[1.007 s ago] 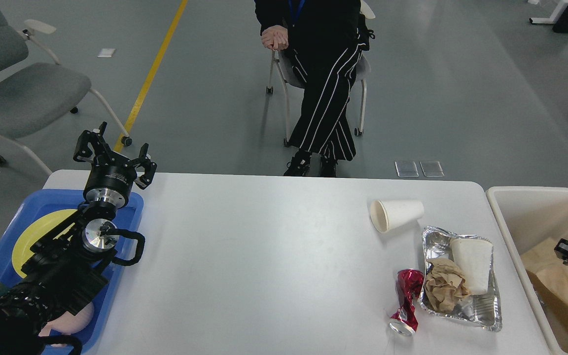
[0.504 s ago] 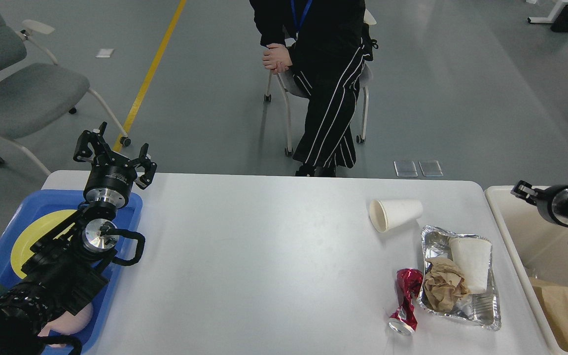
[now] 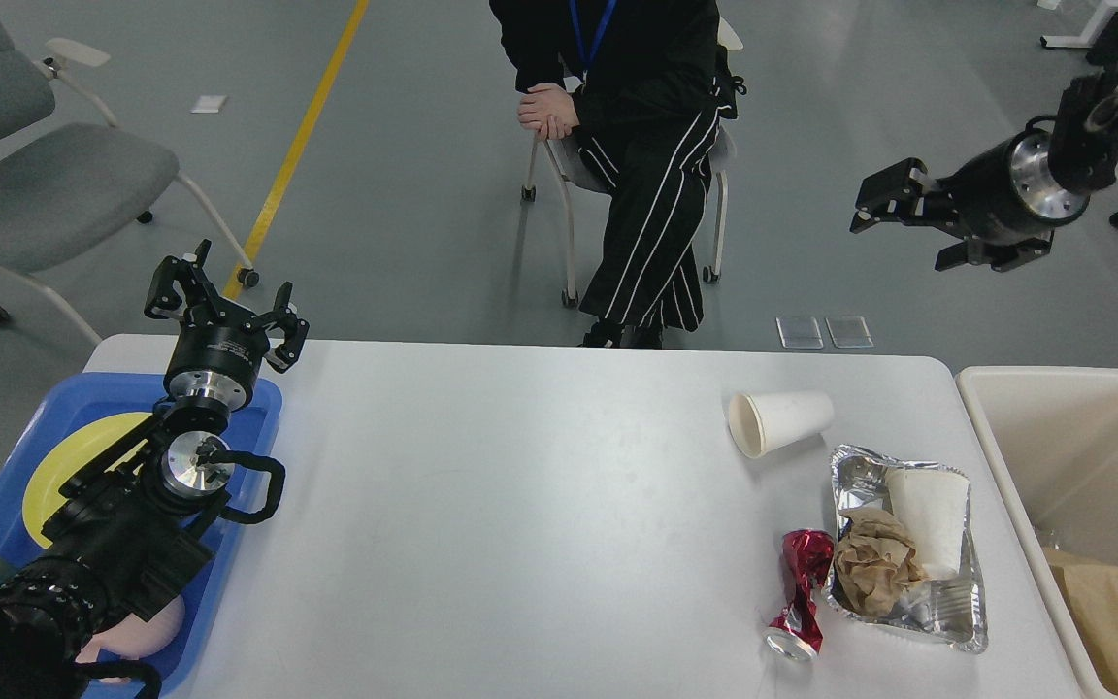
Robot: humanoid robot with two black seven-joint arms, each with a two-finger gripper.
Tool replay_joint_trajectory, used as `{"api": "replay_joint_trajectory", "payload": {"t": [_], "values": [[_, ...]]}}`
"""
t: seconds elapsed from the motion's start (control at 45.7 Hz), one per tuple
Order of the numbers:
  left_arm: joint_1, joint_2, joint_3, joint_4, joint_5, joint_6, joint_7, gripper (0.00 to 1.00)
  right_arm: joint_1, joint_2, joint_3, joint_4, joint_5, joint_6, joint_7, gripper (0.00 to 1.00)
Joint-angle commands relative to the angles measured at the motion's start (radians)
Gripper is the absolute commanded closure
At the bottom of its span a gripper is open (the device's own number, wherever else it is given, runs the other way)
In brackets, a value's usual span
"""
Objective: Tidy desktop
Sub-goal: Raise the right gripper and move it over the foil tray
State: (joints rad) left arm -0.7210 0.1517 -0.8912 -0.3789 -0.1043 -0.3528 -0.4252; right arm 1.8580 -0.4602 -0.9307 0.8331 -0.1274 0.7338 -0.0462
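The white desktop [image 3: 520, 505] fills the middle of the head view. On its right lie a tipped white paper cup [image 3: 780, 421], a crushed red can [image 3: 800, 594] and a foil tray [image 3: 957, 626] holding a crumpled brown paper [image 3: 874, 561] and a white cup [image 3: 930, 520]. My left gripper [image 3: 224, 296] is open and empty above the desktop's far left corner. My right gripper [image 3: 894, 212] is open and empty, raised high above the floor beyond the desktop's far right.
A blue tray [image 3: 248, 408] with a yellow plate [image 3: 83, 456] sits at the left under my left arm. A cream bin [image 3: 1073, 427] with brown paper [image 3: 1107, 607] stands at the right. A seated person [image 3: 632, 126] faces the desktop's far edge. A grey chair [image 3: 45, 184] stands at the far left.
My right arm rose out of the cream bin and swung up and to the left, high above the floor. The left arm has not moved. The person shifted a little.
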Motion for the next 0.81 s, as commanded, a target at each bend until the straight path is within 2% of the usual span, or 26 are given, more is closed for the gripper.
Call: {"api": "replay_joint_trajectory", "payload": {"t": [0.0,0.088,0.197,0.547,0.788], "values": [[0.000,0.000,0.000,0.000,0.000,0.001,0.000,0.04,0.130,0.066,-0.091,0.096,0.002,0.085,0.002,0.00],[0.000,0.000,0.000,0.000,0.000,0.000,0.000,0.04,0.217,0.143,-0.167,0.175,0.003,0.088,0.005,0.00],[0.000,-0.001,0.000,0.000,0.000,0.000,0.000,0.04,0.227,0.187,-0.181,0.205,0.003,0.088,0.003,0.00],[0.000,0.000,0.000,0.000,0.000,0.000,0.000,0.04,-0.083,0.175,-0.201,0.161,-0.001,0.023,-0.001,0.00],[0.000,0.000,0.000,0.000,0.000,0.000,-0.001,0.04,-0.270,0.103,-0.192,0.107,0.000,-0.017,-0.001,0.00]]}}
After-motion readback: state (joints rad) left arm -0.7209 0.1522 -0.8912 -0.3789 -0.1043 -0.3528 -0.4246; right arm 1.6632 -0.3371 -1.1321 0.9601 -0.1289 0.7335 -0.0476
